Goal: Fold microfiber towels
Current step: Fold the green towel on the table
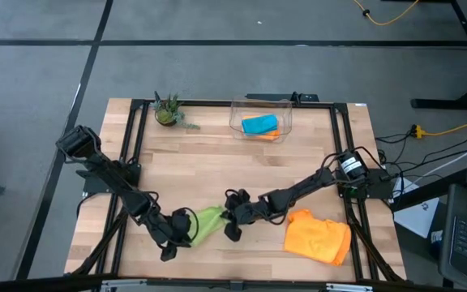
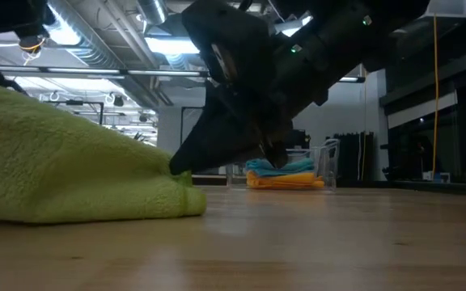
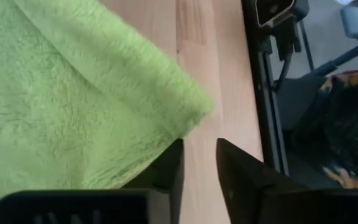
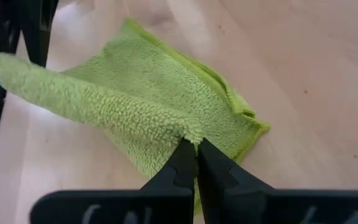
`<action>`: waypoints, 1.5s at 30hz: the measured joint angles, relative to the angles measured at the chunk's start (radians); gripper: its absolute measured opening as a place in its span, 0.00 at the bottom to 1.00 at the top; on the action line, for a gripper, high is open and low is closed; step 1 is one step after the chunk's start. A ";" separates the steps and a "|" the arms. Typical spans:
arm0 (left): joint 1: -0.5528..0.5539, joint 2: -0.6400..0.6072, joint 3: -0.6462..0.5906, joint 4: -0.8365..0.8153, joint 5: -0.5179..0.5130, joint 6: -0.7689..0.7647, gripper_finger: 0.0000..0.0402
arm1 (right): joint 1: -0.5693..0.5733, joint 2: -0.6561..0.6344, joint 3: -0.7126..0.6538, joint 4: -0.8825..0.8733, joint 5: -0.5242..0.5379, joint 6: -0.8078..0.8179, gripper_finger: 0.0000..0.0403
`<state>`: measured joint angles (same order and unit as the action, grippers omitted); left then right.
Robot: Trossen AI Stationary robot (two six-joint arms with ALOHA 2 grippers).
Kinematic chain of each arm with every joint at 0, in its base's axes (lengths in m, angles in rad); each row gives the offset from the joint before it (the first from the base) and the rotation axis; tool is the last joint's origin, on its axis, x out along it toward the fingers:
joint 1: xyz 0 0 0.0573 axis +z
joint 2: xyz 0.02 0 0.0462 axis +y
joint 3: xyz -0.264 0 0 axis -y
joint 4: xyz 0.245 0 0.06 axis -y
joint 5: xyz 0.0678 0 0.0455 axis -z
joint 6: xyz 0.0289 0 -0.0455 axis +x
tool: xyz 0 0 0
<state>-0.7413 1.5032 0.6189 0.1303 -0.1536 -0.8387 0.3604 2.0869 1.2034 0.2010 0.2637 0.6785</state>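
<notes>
Lime green towel (image 1: 207,222): lies partly folded near the front edge of the tabletop (image 1: 242,162), between the two grippers; fluffy pile, one fold raised off the wood.
Right gripper (image 4: 196,149): fingers closed tight, pinching a raised fold of the green towel, apparently to carry that edge across for the fold.
Left gripper (image 3: 199,158): fingers slightly parted with nothing between them, set just off a corner of the green towel; judged to be letting that corner lie so the right arm can work.
Orange towel (image 1: 319,236): crumpled heap at the front right, apart from both grippers, not yet folded.
Clear bin (image 1: 261,115): at the back of the tabletop; a teal blue towel (image 1: 259,124) lies folded on another orange towel (image 1: 269,135) inside, likely the finished stack.
Potted plant (image 1: 167,112): back left, well clear of the work.
</notes>
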 joint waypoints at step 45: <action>0.140 -0.046 0.000 -0.176 -0.011 0.274 0.31 | -0.004 0.000 -0.001 0.006 -0.021 0.002 0.01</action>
<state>-0.6013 1.4569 0.6186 -0.0455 -0.1642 -0.5652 0.3563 2.0869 1.2022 0.2071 0.2424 0.6806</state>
